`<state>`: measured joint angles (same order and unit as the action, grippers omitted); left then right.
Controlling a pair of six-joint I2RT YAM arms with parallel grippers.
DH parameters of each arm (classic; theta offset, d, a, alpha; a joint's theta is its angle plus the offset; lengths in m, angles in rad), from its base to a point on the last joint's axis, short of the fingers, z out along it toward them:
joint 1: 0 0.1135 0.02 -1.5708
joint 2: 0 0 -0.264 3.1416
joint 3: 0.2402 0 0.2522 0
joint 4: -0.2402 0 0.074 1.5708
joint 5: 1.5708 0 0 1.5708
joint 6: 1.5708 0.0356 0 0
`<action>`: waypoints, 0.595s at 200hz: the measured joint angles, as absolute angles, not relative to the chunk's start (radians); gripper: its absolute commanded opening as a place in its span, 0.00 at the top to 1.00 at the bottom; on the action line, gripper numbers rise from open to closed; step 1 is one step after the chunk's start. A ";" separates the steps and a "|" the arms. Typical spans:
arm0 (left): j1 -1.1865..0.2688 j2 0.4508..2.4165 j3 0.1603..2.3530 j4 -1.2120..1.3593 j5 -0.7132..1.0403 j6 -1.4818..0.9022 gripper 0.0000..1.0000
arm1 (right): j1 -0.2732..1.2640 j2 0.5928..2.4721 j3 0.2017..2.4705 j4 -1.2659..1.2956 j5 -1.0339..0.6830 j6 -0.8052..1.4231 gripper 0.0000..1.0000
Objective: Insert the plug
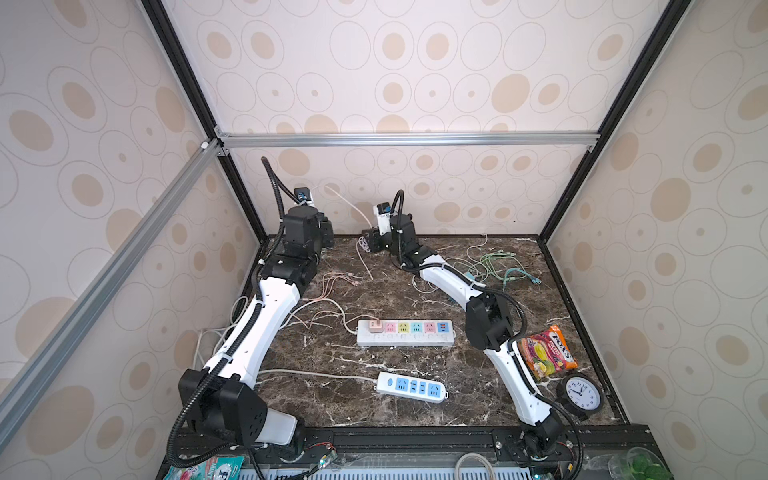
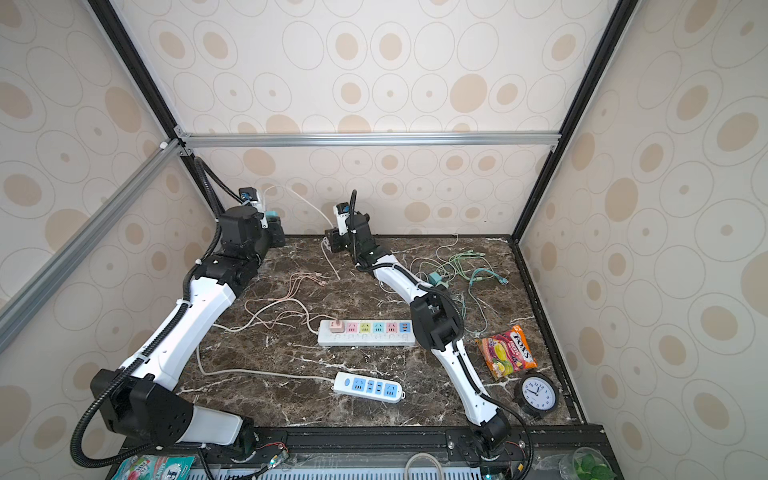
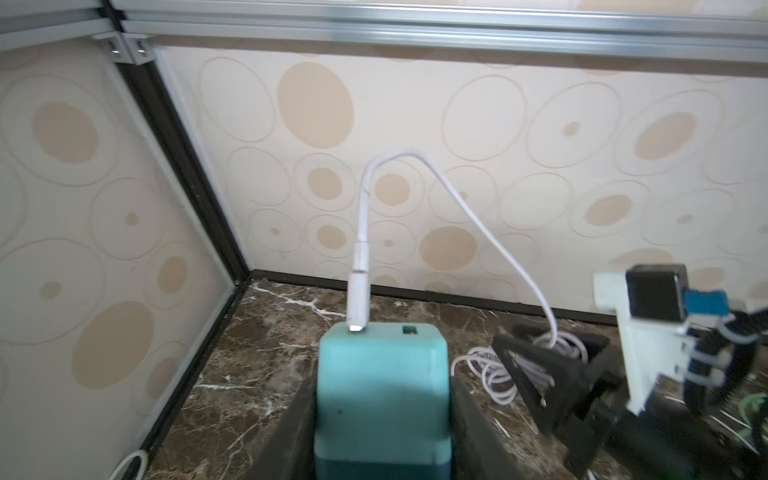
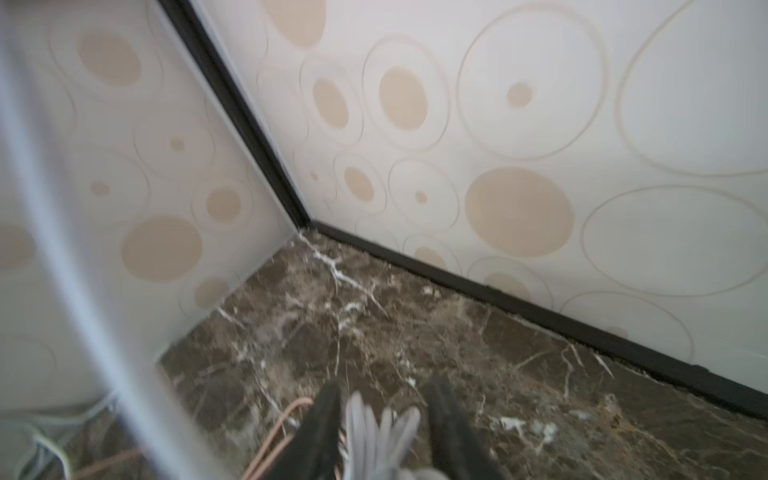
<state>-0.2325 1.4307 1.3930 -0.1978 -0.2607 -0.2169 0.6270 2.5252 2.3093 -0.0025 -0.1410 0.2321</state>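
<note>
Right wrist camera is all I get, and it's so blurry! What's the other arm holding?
Observer: The left gripper holds a teal charger.
Operator: Is anything stuck in it?
Observer: Yes, a white cable is plugged into its top.
Operator: Where are the sockets?
Observer: Two strips lie mid-table: a coloured strip with a pink plug in its end socket, and a blue strip nearer the arms' bases.
</note>
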 measured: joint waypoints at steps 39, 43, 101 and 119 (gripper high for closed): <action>-0.237 1.496 1.274 -0.200 -0.193 -0.216 1.00 | 0.613 2.390 2.012 -0.125 -0.134 0.149 0.00; -0.237 1.504 1.264 -0.201 -0.184 -0.216 1.00 | 0.609 2.366 1.966 -0.135 -0.136 0.141 0.00; -0.239 1.540 1.225 -0.178 -0.019 -0.188 1.00 | 0.490 2.037 1.659 -0.243 -0.240 0.074 0.00; -0.245 1.541 1.214 -0.158 0.029 -0.167 1.00 | 0.475 1.971 1.659 -0.273 -0.241 0.070 0.01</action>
